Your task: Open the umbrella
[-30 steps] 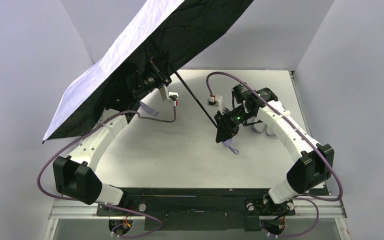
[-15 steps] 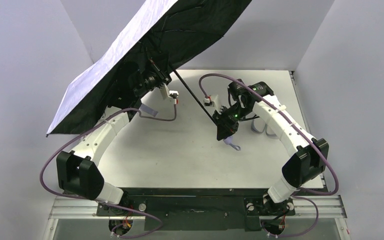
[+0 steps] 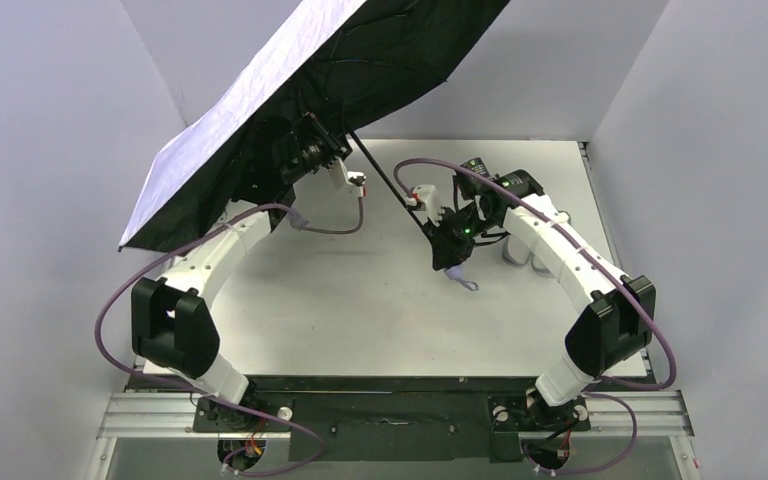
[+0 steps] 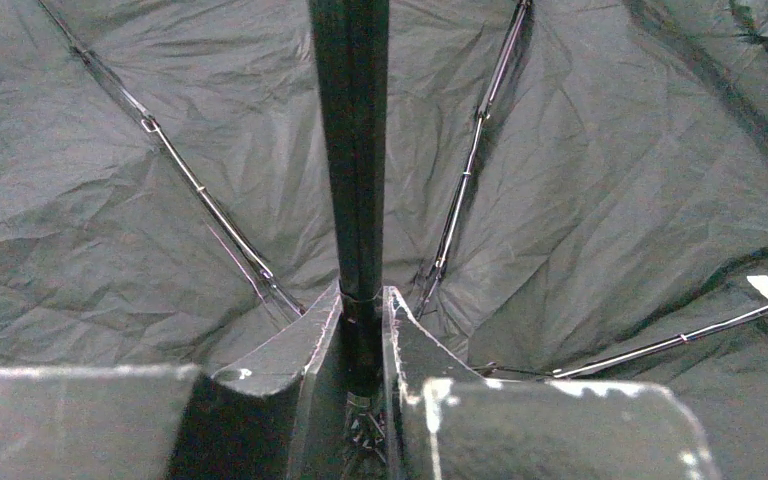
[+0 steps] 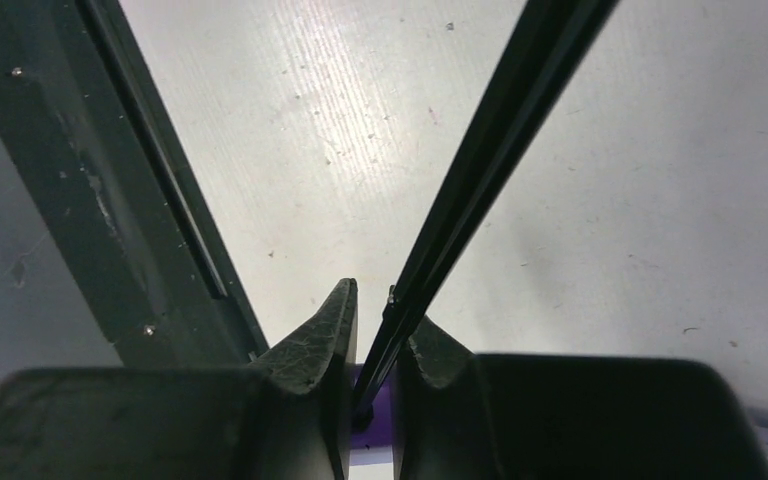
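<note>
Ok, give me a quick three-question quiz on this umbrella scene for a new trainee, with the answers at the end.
1. True or false: the umbrella is folded shut.
2. Pick one. The left fingers are closed on: A) a rib, B) the shaft, C) the fabric's edge.
3. Fill in: the umbrella is lavender outside and ____ inside.

Key: 1 false, it is spread open and tilted; 2 B; 3 black.
</note>
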Motion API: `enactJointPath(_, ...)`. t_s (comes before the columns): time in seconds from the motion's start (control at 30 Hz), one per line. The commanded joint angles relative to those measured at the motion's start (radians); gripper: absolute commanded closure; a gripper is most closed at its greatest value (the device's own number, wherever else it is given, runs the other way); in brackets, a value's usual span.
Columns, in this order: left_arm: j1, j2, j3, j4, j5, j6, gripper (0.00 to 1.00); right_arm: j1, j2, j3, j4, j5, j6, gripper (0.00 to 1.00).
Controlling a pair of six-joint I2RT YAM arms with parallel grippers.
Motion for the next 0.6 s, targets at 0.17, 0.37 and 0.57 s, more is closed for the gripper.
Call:
enactJointPath(0.17, 0.169, 0.024, 0.2, 0.338, -0.475, 0.025, 0.88, 0.048, -0.078, -0.147, -0.379, 0.112, -0.218, 1.0)
enactJointPath(0.37, 0.236, 0.017, 0.209, 0.337, -0.467, 0.024, 0.86, 0.035, -0.092, -0.217, -0.378, 0.126, -0.243, 1.0)
enactJointPath(0.57, 0.265, 0.031, 0.242, 0.334, -0.467, 0.022, 0.87, 0.022, -0.097, -0.255, -0.378, 0.139, -0.258, 1.0)
